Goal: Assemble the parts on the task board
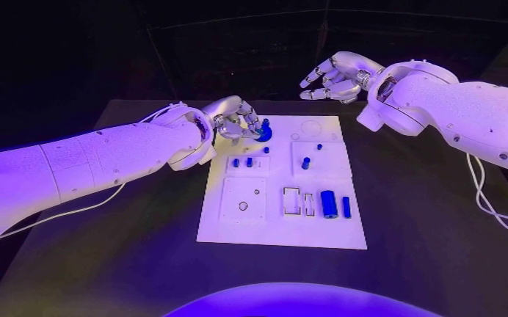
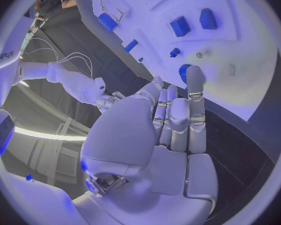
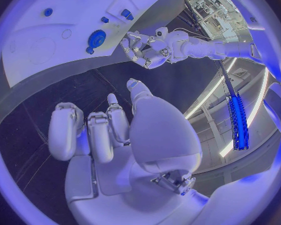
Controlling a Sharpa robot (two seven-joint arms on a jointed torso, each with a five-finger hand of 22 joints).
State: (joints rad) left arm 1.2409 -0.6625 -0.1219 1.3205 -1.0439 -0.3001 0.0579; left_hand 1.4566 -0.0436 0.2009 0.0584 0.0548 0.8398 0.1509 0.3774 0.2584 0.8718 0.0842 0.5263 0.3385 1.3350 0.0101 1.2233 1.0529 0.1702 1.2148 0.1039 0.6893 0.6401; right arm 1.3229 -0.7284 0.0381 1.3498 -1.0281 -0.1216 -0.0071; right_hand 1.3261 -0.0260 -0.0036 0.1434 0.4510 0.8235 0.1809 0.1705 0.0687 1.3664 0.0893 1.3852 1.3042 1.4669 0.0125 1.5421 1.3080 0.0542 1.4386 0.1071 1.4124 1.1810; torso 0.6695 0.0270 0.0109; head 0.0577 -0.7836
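The white task board [image 1: 277, 223] lies in the middle of the black table. A round blue part [image 1: 263, 135] sits near its far left corner. My left hand [image 1: 235, 120] is right beside it, fingers stretched toward it; a fingertip [image 2: 195, 79] reaches its edge and nothing is gripped. From the right wrist, the round blue part [image 3: 97, 37] lies flat on the board with a small gap to my left hand [image 3: 147, 50]. My right hand [image 1: 337, 76] hangs above the table beyond the board's far right corner, fingers loosely curled and holding nothing.
Small blue parts stand in the board's middle row [image 1: 249, 161] [image 1: 306, 163]. A blue cylinder [image 1: 329, 204] and a thin blue bar [image 1: 346, 207] lie in the near right slots. A white cable [image 1: 481, 192] trails from the right arm.
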